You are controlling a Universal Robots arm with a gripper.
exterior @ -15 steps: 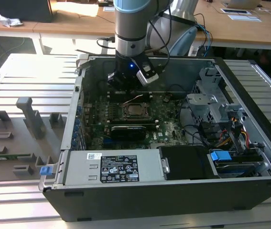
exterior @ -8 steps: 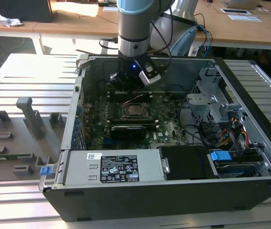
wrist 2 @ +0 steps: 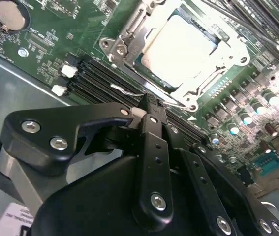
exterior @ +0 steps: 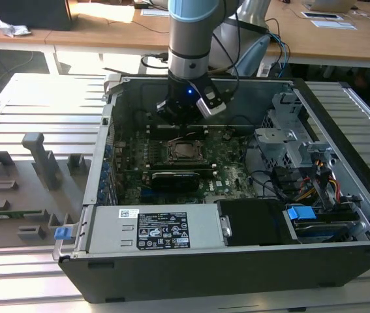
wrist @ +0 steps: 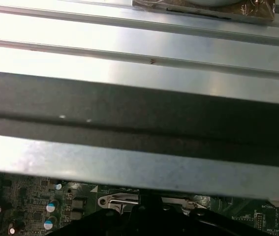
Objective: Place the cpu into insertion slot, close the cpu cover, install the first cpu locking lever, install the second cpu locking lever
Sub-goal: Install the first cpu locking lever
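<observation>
**A:** Start close in. What has the tool (wrist 2: 146, 109) got hold of?

**B:** Nothing that I can make out. In the second wrist view its fingers are drawn together to a point. They sit just beside the bent end of a thin wire locking lever (wrist 2: 123, 90), above the long memory slots (wrist 2: 92, 78). Whether tip and wire touch, I cannot tell.

**A:** And the chip?

**B:** The cpu (wrist 2: 178, 49) lies flat in the insertion slot (wrist 2: 139, 59). The cpu cover (wrist 2: 124, 39) is down around it, framing the metal top.

**A:** So where's the risk?

**B:** The wire looks springy to me. If the tip bears on it off-centre, the lever could slip off and spring back — or the tip could skid into the memory slots, or into the capacitors (wrist 2: 246, 119) past the socket.

**A:** And the cover?

**B:** If the lever misses its catch, the cover would not be clamped, and the chip might press unevenly on the pins.

**A:** Farther out?

**B:** In the exterior view the arm reaches down inside the open computer case (exterior: 204, 277), near its far wall — a wide swing could strike metal. The slotted table (exterior: 28, 98) is right under the case.
</observation>
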